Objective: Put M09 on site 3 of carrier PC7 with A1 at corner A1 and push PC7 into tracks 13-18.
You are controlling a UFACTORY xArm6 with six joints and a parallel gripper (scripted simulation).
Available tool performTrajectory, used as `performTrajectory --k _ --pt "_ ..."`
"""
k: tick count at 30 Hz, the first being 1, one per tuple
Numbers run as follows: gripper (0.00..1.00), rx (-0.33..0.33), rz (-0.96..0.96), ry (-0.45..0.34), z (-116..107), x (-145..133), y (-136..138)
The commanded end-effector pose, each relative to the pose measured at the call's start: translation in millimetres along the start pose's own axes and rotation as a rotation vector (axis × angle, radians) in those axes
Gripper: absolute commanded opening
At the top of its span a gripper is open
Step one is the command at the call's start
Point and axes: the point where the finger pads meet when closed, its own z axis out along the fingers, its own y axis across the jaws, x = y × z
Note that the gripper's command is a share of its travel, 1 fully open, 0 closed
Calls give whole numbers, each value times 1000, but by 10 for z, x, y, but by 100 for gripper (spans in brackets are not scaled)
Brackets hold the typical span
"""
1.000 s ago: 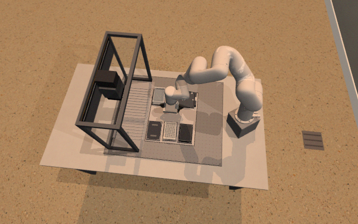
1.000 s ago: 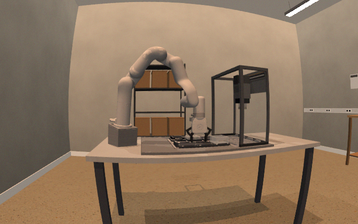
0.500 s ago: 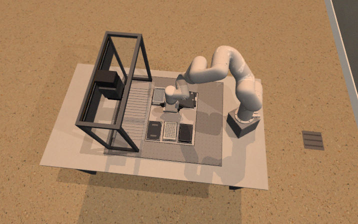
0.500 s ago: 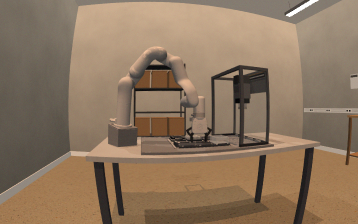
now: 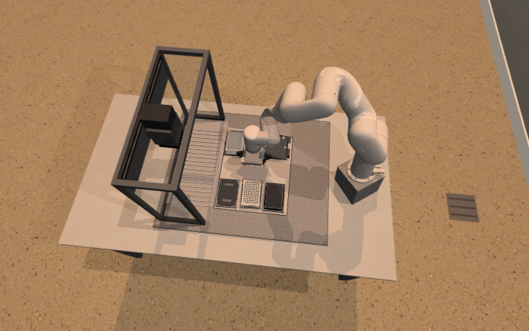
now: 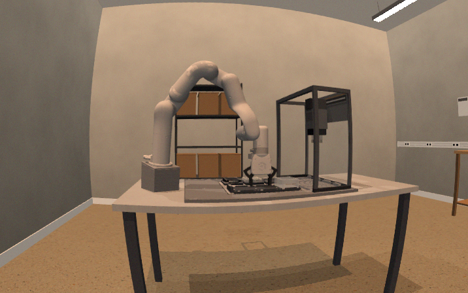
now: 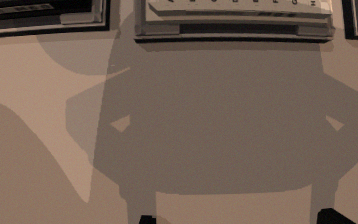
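Maybe the wide-open fingers (image 5: 253, 156) (image 6: 260, 184), holding nothing, could bump the pale, boxy deep-well block (image 5: 234, 140) (image 6: 286, 182) and tip it. A lopsided push could turn the long black plate carrier (image 5: 277, 150) (image 6: 241, 188), so it jams in the grey, stripy rails (image 5: 200, 146). The carrier lies outside them, and the block looks flat on its rail end.

No clear change visible since earlier pictures.
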Motion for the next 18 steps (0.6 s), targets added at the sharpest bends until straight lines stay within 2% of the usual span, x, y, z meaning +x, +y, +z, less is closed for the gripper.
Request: performTrajectory --k 1,18 --pt "100 -4 0 0 -14 -24 18" --pt "100 -4 0 0 -14 -99 17"
